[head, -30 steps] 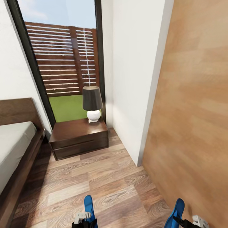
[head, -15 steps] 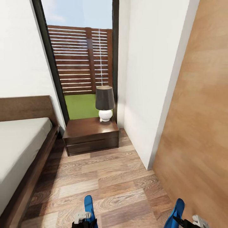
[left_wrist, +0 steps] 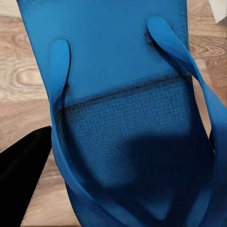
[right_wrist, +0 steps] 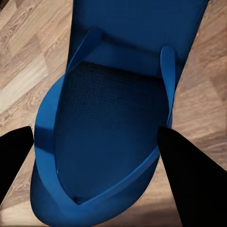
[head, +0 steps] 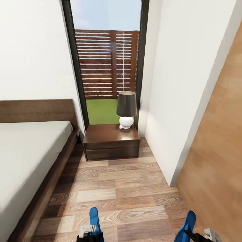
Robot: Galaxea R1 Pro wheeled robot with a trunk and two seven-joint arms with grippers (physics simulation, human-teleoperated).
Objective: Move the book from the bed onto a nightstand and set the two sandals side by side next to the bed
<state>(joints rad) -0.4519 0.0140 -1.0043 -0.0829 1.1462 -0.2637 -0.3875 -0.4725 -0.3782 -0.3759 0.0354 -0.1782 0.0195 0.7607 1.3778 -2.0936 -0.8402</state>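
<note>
Left gripper: seen at the bottom edge of the head view, left of centre; it is closed on a blue sandal whose end stands up above it. In the left wrist view the same sandal is seen with its sole and both straps, and one black finger is seen at the lower left.

Right gripper: seen at the bottom right corner of the head view – it is clamped on the second sandal, which also points upward. In the right wrist view this sandal is held between two black fingers, one at each lower corner.

Bed: placed at the left side of the head view, with a light-grey mattress, a dark wooden frame and a headboard against the white wall.

Nightstand: placed in the middle of the head view, just beside the head end of the bed, in front of a tall dark-framed window.

Lamp: it stands upright on the right rear part of the nightstand top – dark shade, round white base.

Floor: wood planks are seen between the bed and a white wall; a brown wood panel is seen at the right.
</note>
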